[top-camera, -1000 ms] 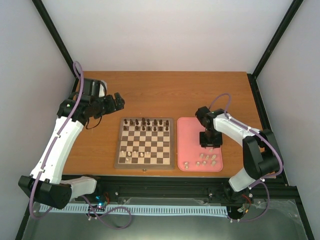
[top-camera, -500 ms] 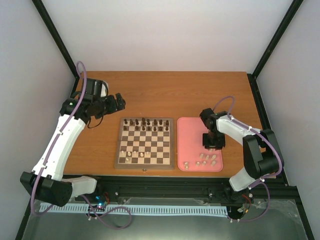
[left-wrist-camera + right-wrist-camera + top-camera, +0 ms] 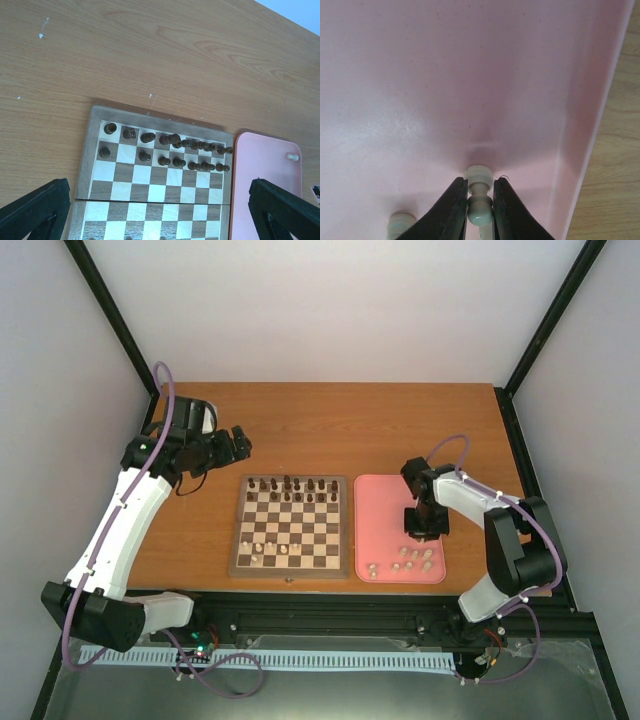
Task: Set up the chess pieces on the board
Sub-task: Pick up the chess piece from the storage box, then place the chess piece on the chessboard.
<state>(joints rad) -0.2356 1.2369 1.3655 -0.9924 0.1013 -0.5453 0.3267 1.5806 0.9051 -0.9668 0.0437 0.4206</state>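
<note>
Down into the tray (image 3: 380, 495), just right of the board (image 3: 141, 175), with the right pincer (image 3: 479, 200), and narrowed from partly open to tight within the last second. Clamped now around the waist of a white piece (image 3: 479, 175), close to the tray wall farthest from the board. Hard to tell whether already off the tray floor. Looks like a pick under way: most likely a lift next, then a carry left onto the board.

Only about six whites (image 3: 268, 548) showing on the board's near rows so far, against a full dark set (image 3: 290, 485) along its far rows. A cluster more (image 3: 410, 560) waiting at the tray's near end. Plenty left to do.

Over to the left pincer (image 3: 237, 443): wide apart, empty, parked beyond the board's far-left corner, barely shifted. No crowding from there.

Worth watching: another white (image 3: 400, 222) just beside the clamped one, and the tray rim between it and the board. Best straight up first, over the rim, then across. Open squares aplenty on the board's near half, bare surface (image 3: 400, 430) past its far edge.
</note>
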